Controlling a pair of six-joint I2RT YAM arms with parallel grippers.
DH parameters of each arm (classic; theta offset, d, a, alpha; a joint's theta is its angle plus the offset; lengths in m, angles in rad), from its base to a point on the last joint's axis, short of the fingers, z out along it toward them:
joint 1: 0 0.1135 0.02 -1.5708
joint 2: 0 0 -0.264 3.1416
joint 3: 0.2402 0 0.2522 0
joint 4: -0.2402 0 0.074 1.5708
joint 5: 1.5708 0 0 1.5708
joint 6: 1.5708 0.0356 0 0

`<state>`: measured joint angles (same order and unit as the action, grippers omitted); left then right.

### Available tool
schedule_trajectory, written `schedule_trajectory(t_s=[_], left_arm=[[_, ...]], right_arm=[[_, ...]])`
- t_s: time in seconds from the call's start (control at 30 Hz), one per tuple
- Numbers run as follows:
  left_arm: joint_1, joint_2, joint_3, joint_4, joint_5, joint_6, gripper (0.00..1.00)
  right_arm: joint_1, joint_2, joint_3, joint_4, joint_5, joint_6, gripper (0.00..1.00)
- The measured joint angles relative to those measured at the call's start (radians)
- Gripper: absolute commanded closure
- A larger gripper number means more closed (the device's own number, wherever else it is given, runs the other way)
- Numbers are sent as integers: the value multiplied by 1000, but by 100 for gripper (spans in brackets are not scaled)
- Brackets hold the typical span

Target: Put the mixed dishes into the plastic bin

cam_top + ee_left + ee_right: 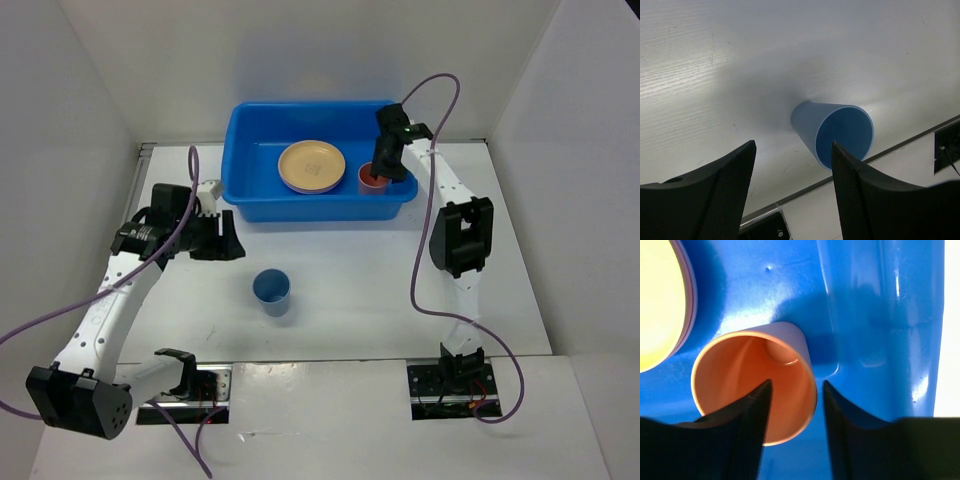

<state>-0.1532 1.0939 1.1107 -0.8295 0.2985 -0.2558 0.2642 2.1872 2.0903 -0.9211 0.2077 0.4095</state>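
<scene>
The blue plastic bin point(300, 212) stands at the back middle of the table. In it a yellow-orange plate point(311, 165) lies on a lilac plate whose rim just shows point(690, 295). The pink plate is hidden. The coral red cup point(372, 180) stands upright in the bin's right front corner. My right gripper point(383, 166) is open over it, one finger inside the cup point(740, 375) and one outside, with its rim between them point(797, 382). The blue cup point(272, 291) stands upright on the table. My left gripper point(232, 240) is open and empty, left of it and apart point(792, 145).
The bin's right wall point(880, 315) rises close beside my right gripper's outer finger. White walls enclose the table on the left, back and right. A metal strip runs along the table's near edge point(900, 145), in front of the blue cup point(840, 132).
</scene>
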Motion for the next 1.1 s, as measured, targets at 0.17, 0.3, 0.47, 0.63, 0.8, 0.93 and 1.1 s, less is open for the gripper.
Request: schedule_trajectory(t_s=[0.17, 0.3, 0.47, 0.63, 0.8, 0.93, 1.1], left_arm=[[-33, 6, 0, 0, 15, 1, 34], [-72, 45, 0, 0, 23, 18, 35], [-141, 116, 0, 0, 14, 21, 35], [-198, 190, 2, -4, -15, 24, 35], [-236, 245, 2, -8, -51, 25, 40], [-259, 295, 2, -8, -79, 31, 48], [-286, 342, 3, -8, -112, 43, 63]], right_arm=[[3, 18, 64, -35, 1, -6, 17], [13, 30, 176, -87, 14, -9, 7], [54, 59, 515, -224, 55, -10, 3], [99, 51, 806, -279, 84, -2, 3], [106, -10, 850, -326, 93, 19, 3], [108, -67, 854, -352, 98, 27, 3], [135, -182, 867, -372, 111, 36, 3]])
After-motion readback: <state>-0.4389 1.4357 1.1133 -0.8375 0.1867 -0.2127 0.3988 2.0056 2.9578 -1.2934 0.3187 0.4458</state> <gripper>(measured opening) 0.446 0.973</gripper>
